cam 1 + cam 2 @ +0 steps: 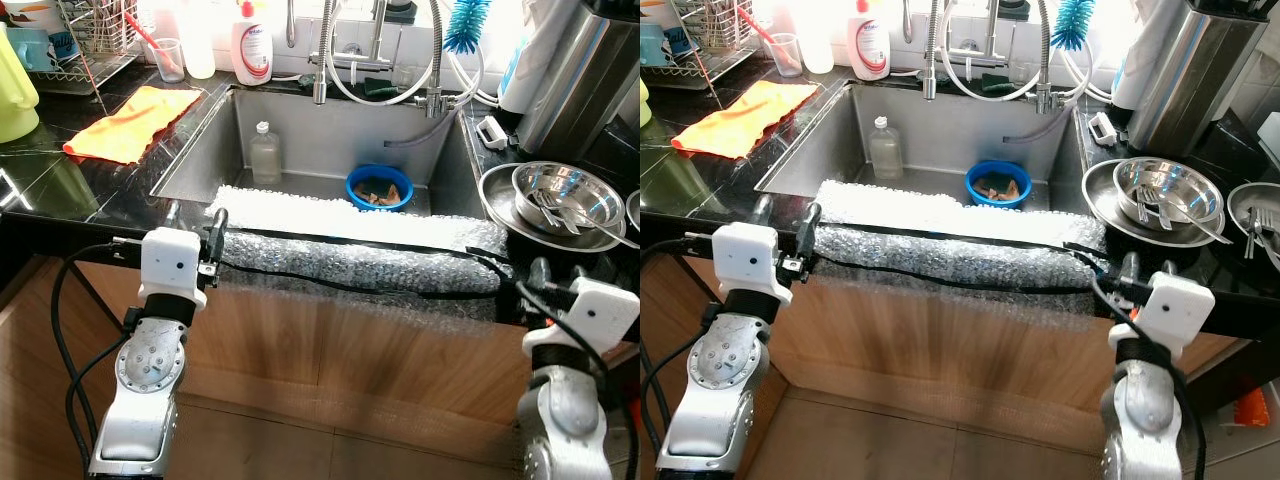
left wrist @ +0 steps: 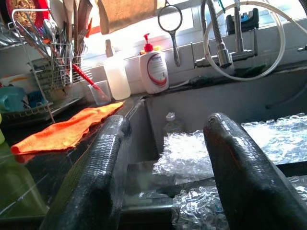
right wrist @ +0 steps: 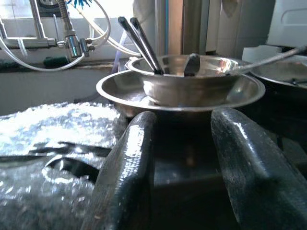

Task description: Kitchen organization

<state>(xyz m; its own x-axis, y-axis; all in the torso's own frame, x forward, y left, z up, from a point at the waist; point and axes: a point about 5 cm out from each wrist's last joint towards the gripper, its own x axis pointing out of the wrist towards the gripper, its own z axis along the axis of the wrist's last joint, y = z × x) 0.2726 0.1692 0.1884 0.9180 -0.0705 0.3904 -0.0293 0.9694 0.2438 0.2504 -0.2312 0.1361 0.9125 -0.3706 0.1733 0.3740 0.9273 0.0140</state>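
both grippers [image 2: 163,177] [image 3: 187,167] parted, fingers empty

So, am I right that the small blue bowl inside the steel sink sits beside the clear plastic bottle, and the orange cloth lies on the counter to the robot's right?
Not quite: the orange cloth lies on the dark counter to the robot's left, as the left eye view shows. The small blue bowl does sit inside the steel sink beside the clear plastic bottle.
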